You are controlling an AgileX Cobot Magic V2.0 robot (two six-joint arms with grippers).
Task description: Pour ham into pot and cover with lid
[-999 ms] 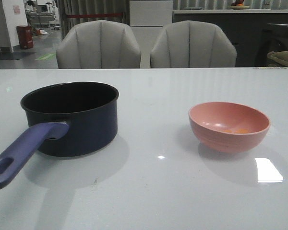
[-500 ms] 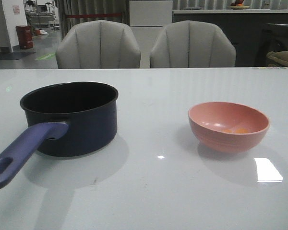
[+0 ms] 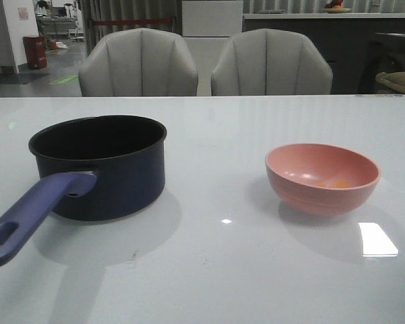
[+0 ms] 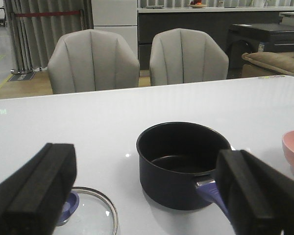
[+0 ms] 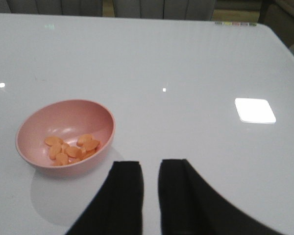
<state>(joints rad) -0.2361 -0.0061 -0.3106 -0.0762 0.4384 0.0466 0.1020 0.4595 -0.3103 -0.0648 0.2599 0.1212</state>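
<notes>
The ham [image 5: 71, 148] lies as a small heap of flat orange pieces in the bottom of the pink bowl [image 3: 322, 178], which stands on the right of the white table [image 3: 216, 270], well apart from the navy pot [image 3: 98, 165] on the left. The pot is empty, its purple-blue handle [image 3: 30, 216] pointing toward the near left. The glass lid [image 4: 90, 215] lies flat on the table just left of the pot, knob [image 4: 67, 208] up; only a sliver of it shows at the front view's left edge.

The left gripper [image 4: 137, 196] is spread wide and holds nothing, hanging near of the pot and lid. The right gripper [image 5: 151, 188] is nearly closed with only a narrow gap, empty, just near and right of the bowl.

Risks, as I judge them: the bowl's smooth, rounded wall could slip or tip in a pinch on its rim, spilling the pieces. A pour begun short of the pot would scatter ham on the table. The long handle could be knocked, turning the pot. The lid's flared knob is small and partly hidden behind the left finger, so a grasp may miss.

No brand, label or readable writing appears on any item.
</notes>
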